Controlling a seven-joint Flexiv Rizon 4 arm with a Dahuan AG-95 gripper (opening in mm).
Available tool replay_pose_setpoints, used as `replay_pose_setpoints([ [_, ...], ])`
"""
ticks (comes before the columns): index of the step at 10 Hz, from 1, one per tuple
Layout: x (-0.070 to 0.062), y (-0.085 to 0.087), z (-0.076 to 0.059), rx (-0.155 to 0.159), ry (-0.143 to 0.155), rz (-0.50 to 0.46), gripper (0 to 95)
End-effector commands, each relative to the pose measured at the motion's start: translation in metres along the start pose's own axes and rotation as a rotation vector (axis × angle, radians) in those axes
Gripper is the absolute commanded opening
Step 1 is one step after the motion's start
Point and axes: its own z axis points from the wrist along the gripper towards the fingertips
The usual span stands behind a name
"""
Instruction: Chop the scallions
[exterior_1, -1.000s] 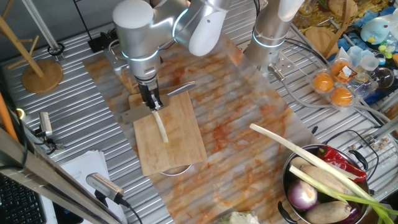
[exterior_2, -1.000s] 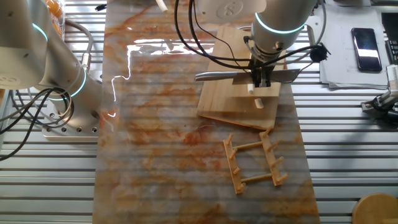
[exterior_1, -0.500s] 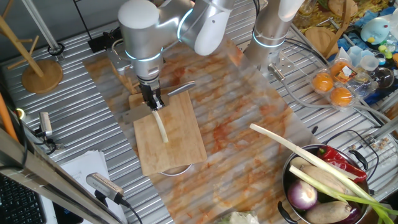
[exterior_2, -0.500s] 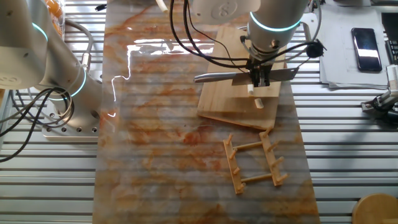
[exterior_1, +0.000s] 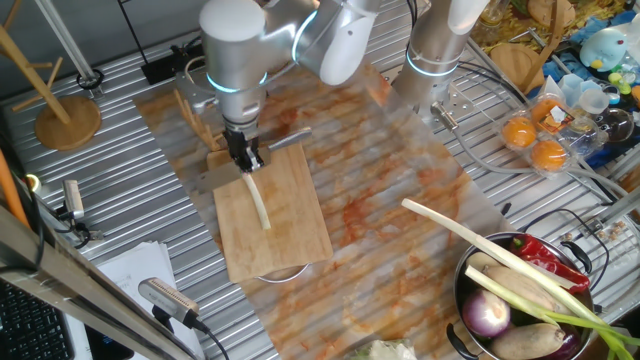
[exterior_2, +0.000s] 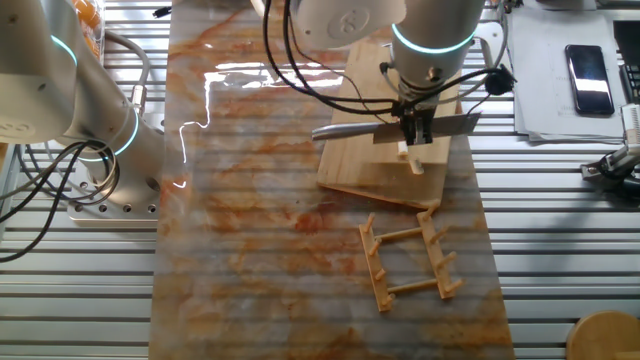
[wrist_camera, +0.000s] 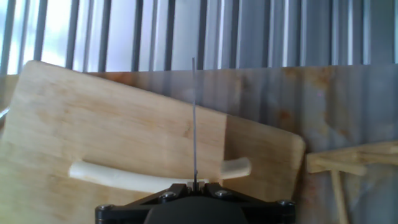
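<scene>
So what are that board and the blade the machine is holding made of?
The cutting board looks like pale, unvarnished wood or bamboo: visible grain and glued strips. The knife looks like bare metal, grey with a dull shine. It stands edge-on over the scallions in the hand view.

cutting board (wrist_camera: 124, 130): matt wood | knife (exterior_2: 345, 127): shiny metal | table (exterior_1: 120, 215): ribbed metal

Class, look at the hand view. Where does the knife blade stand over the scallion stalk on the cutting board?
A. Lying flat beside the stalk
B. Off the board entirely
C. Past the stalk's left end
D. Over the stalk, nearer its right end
D: in the hand view the knife blade crosses the scallion stalk on the cutting board, leaving a short piece to its right.
</scene>
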Motion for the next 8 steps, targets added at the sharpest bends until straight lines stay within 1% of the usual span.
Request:
replay_pose_setpoints([
  [1,-0.0001,-0.0016,-0.0006,0.025,0.023,-0.021,0.0],
  [2,0.0018,-0.0041,0.0008,0.018,0.062,-0.071,0.0],
  [4,0.0054,-0.0078,0.0028,0.018,0.06,-0.078,0.0],
  [7,0.0074,-0.0097,0.0039,0.021,0.054,-0.039,0.0],
  [8,0.0074,-0.0098,0.0039,0.016,0.049,-0.016,0.0],
])
